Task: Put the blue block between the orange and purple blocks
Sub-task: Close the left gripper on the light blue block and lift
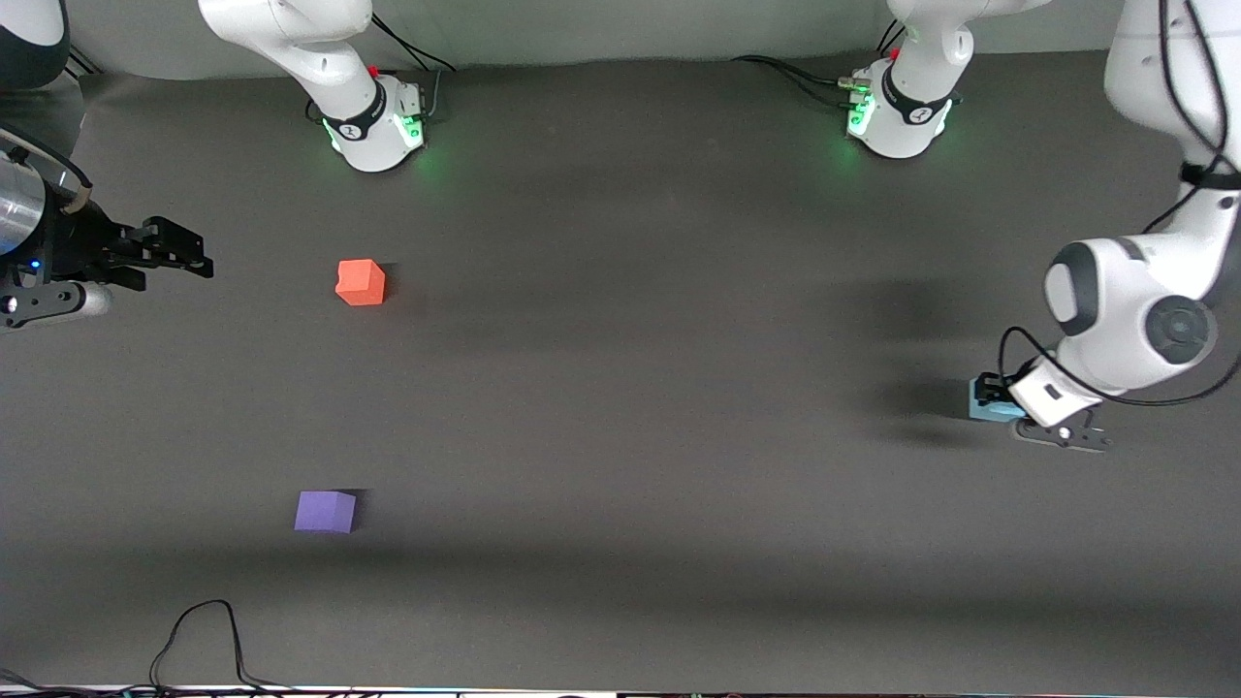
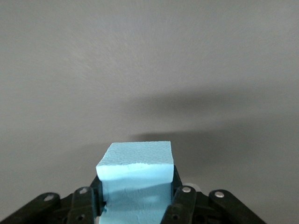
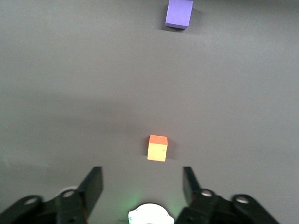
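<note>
My left gripper pinched the blue block, jaws pressed to its sides for the carry. Right gripper waited spread near the orange block; purple block well apart, leaving room between.

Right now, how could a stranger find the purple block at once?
Start at the right arm's end of the table. Two cubes sit there; the purple block is nearer the front camera than the orange block. Only it is lavender.
</note>
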Action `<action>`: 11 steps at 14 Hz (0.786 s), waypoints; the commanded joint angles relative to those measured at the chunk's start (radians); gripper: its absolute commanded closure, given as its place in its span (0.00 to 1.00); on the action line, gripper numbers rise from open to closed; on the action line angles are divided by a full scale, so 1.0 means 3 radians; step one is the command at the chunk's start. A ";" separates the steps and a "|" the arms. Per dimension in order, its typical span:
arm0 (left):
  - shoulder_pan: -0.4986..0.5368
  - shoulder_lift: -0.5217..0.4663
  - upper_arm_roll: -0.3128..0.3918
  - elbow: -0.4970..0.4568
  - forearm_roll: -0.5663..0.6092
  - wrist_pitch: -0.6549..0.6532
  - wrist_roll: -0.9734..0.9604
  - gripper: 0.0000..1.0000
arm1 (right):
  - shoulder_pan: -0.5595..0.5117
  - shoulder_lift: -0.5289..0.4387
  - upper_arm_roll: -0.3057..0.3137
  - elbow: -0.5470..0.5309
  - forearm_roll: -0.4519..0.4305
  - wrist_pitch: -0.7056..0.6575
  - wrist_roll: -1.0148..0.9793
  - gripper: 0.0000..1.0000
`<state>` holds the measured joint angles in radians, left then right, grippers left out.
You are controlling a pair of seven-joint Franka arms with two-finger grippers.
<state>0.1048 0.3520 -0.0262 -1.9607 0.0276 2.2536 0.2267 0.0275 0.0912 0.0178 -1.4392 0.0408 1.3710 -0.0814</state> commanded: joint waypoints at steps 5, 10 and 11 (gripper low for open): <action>-0.0997 -0.0370 0.0021 0.0670 0.0015 -0.1238 -0.1479 0.55 | 0.0026 -0.0038 -0.0008 0.0006 0.0007 -0.0040 -0.0025 1.00; -0.2122 0.0078 0.0021 0.1186 0.0015 -0.1187 -0.2952 0.55 | 0.0021 -0.0038 -0.0018 -0.0004 0.0007 -0.0050 -0.0025 0.00; -0.2291 0.0236 0.0021 0.1359 0.0015 -0.1182 -0.3167 0.55 | 0.0021 -0.0038 -0.0018 -0.0009 0.0007 -0.0050 -0.0025 0.00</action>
<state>-0.4904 0.3112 -0.0438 -1.6909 0.0253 1.9171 -0.6030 0.0298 0.0902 0.0174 -1.4389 0.0410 1.3696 -0.0821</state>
